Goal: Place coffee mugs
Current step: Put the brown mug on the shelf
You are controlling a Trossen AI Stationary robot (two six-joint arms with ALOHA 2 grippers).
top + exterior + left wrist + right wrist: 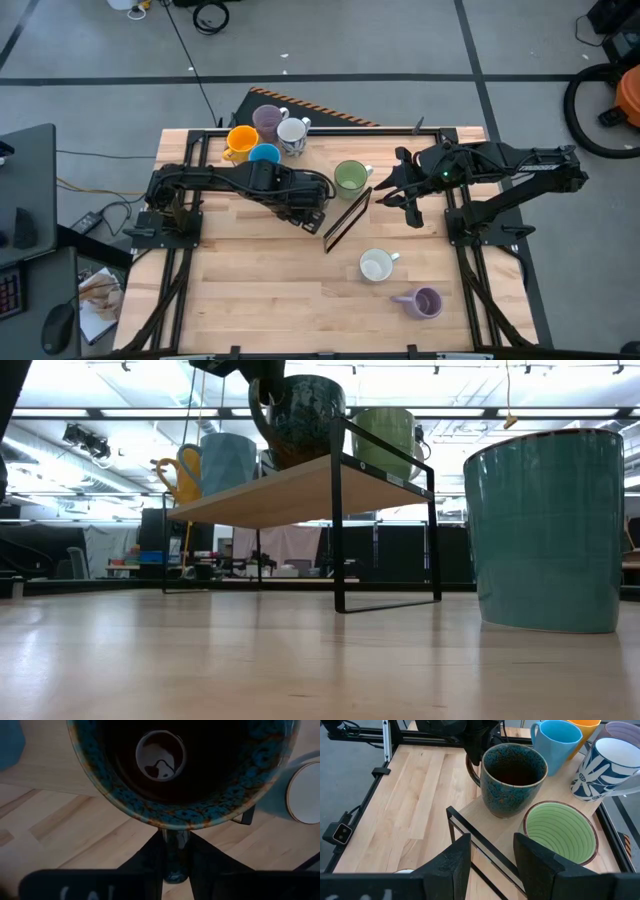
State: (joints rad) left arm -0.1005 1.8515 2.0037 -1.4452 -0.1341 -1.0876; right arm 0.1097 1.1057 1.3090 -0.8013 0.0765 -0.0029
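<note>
Two mugs are waiting on the bare table, a white mug (375,265) and a lavender mug (425,303), both well apart from the left gripper (175,851) and on its far side of the rack (270,495). That gripper is working at the rack's near end, its fingers pressing in on either side of the handle of the dark mug (512,780), which is sitting upright on the shelf board. Judging by this, the placing step for that mug is finishing. The next move is calling for a clean letting-go and a withdrawal away from the handle without tipping the mug.

Crowding it are the green mug (560,832) just beside, then the light blue mug (555,740), the orange mug (585,725) and the patterned mug (607,767) beyond. The right gripper (492,842) is hovering nearby, fingers apart and holding nothing.
</note>
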